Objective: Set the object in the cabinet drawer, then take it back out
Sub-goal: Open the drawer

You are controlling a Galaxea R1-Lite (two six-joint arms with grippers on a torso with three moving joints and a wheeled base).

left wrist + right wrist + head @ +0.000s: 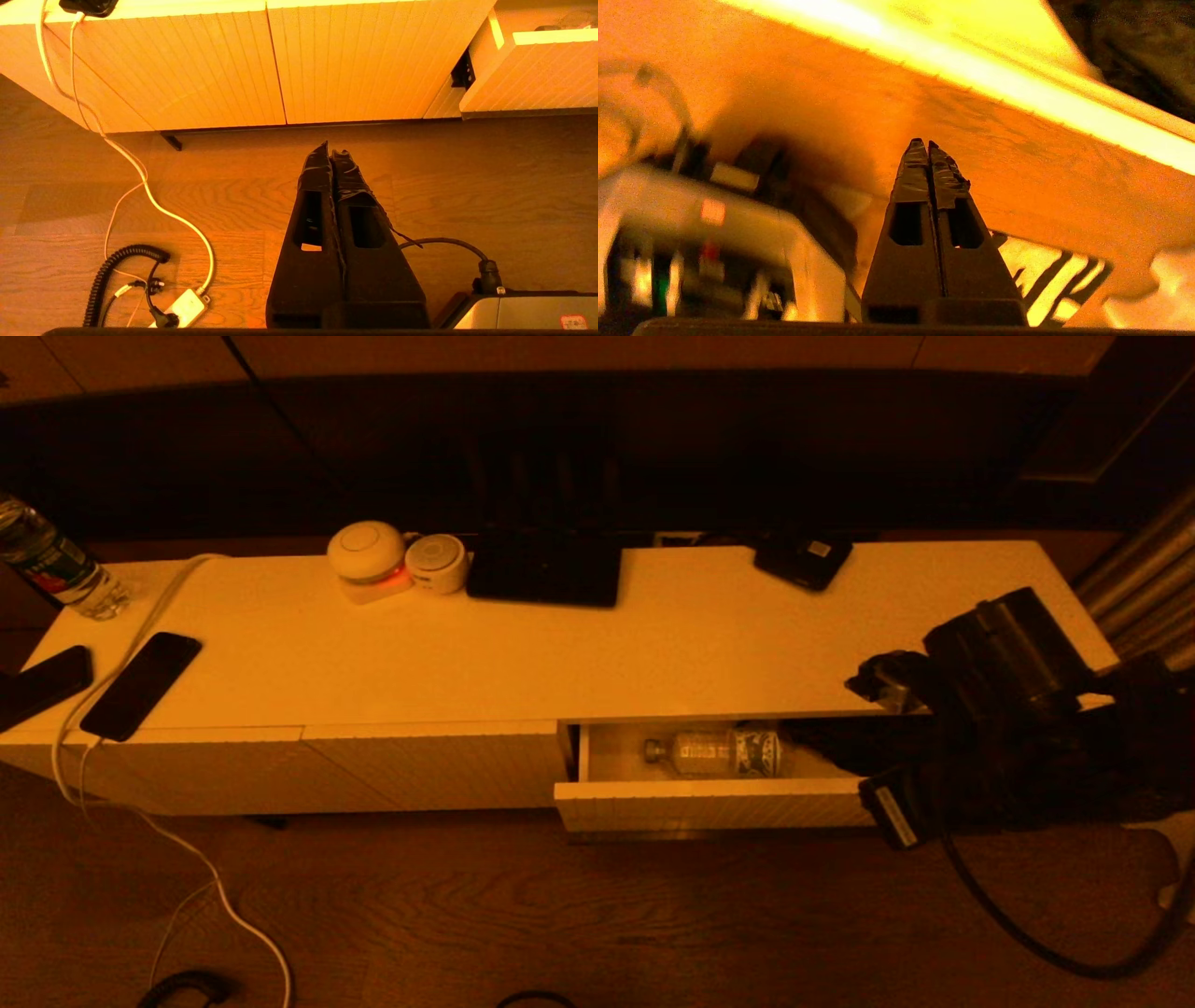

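A small clear plastic bottle (714, 751) is lying in the open cabinet drawer (709, 803), likely light and slippery, best gripped mid-body; right gripper (928, 142) and left gripper (332, 150) fingers are being held together.

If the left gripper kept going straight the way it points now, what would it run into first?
Probably the cabinet: the left gripper, jaws shut, points over bare floor at its ribbed front; depth is unclear.

The right gripper (928, 145), fingers pressed together, sits at the right end of the wide shallow white cabinet drawer (709, 803), which stands pulled out of the long low white cabinet (579, 644). Left of the gripper, inside the drawer, a clear labelled bottle (714, 752) lies on its side. Far left, 2 flat dark phones (140, 683) lie on the cabinet top.
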